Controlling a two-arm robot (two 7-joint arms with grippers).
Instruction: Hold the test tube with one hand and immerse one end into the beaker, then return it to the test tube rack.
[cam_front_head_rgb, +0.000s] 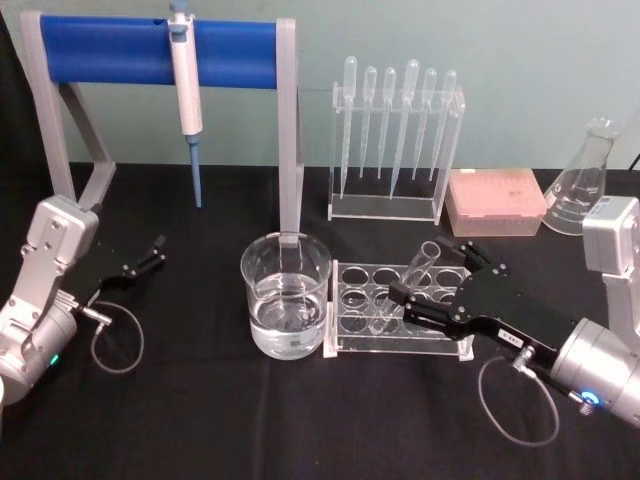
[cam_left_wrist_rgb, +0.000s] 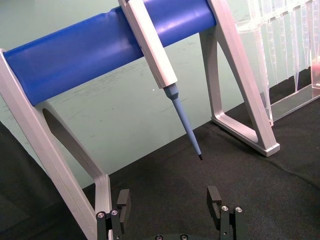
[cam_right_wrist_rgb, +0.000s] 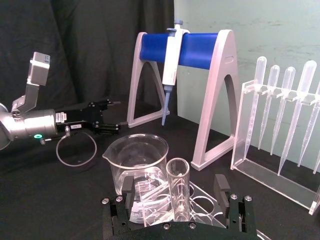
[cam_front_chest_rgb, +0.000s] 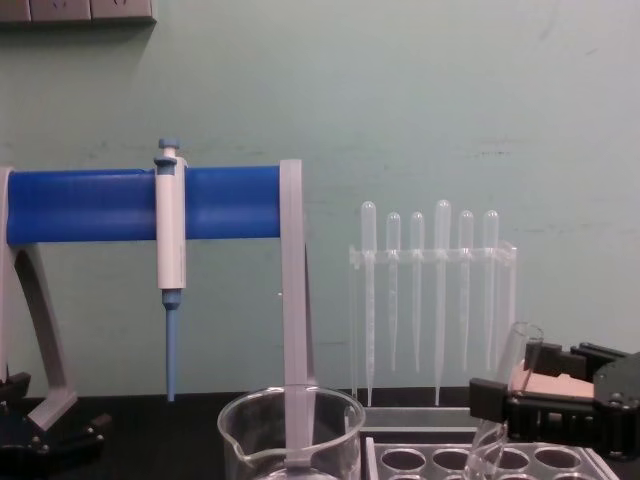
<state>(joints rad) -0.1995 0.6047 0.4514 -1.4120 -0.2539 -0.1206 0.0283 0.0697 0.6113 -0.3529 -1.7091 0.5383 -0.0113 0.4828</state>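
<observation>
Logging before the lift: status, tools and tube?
Right tool open, straddling the tilted clear glass test tube. Tube sits in the clear holed rack beside the wide glass beaker. Left tool open, parked far left. No obstruction.

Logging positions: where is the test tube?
Head view: the test tube leans in the rack, right of the beaker, inside the open right gripper.

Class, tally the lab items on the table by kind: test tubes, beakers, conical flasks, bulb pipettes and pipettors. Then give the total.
Test tube: 1
Beaker: 1
Conical flask: 1
Bulb pipettes: 6
Pipettor: 1
Total: 10
</observation>
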